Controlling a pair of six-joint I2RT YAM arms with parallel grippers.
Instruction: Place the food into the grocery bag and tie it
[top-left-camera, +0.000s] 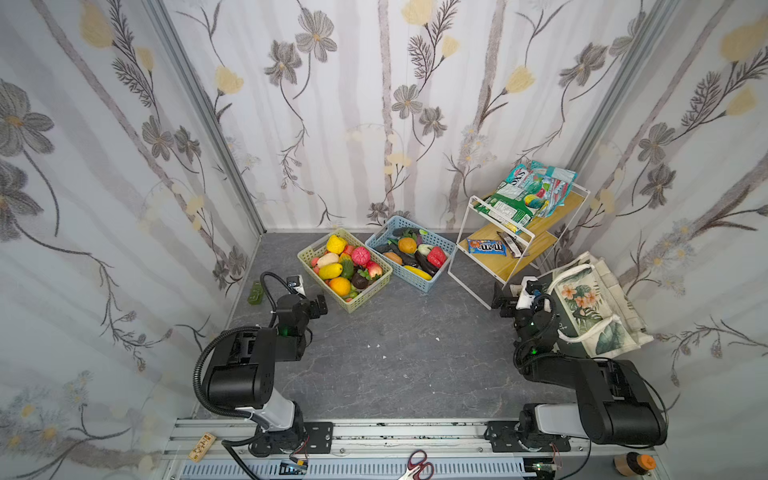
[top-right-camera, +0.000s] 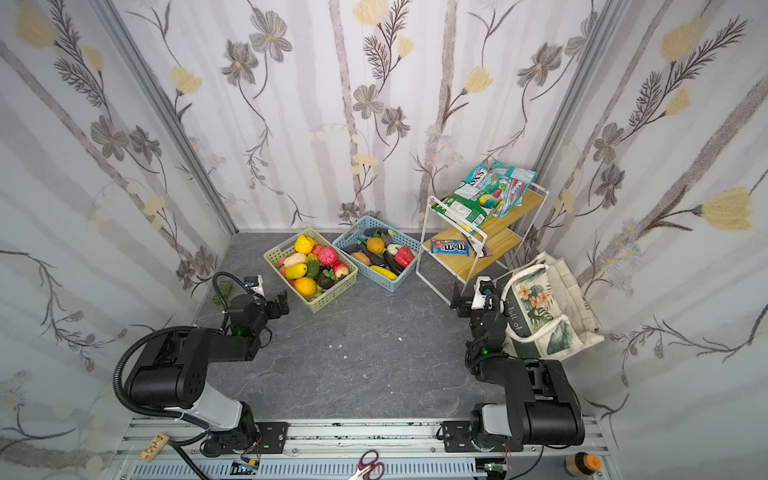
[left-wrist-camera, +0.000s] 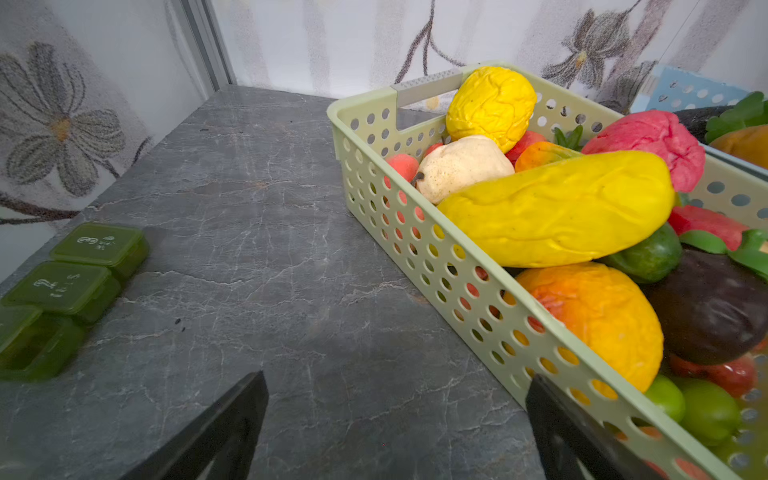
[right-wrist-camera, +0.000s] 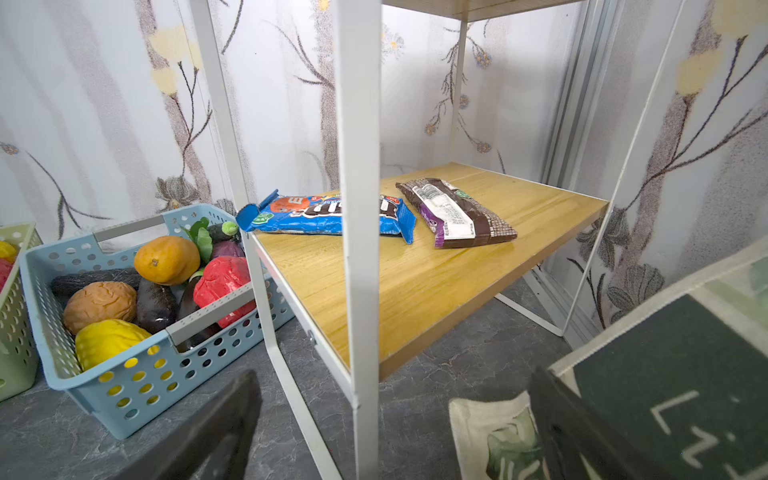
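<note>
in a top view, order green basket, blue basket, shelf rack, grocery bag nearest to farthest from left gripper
1. green basket, right beside the left gripper
2. blue basket, next over to the right
3. shelf rack, back right
4. grocery bag, far right

Tabletop (top-left-camera: 395, 374): matt grey stone-look. Green basket (left-wrist-camera: 399, 232), blue basket (right-wrist-camera: 137, 386): smooth perforated plastic. Rack (right-wrist-camera: 359, 166): white painted metal; shelf (right-wrist-camera: 436, 270) glossy varnished wood. Bag (top-left-camera: 602, 316): coarse matt canvas. Snack bar (right-wrist-camera: 457, 212): shiny film wrapper. Mango (left-wrist-camera: 561, 208): matt, wrinkled skin.
</note>
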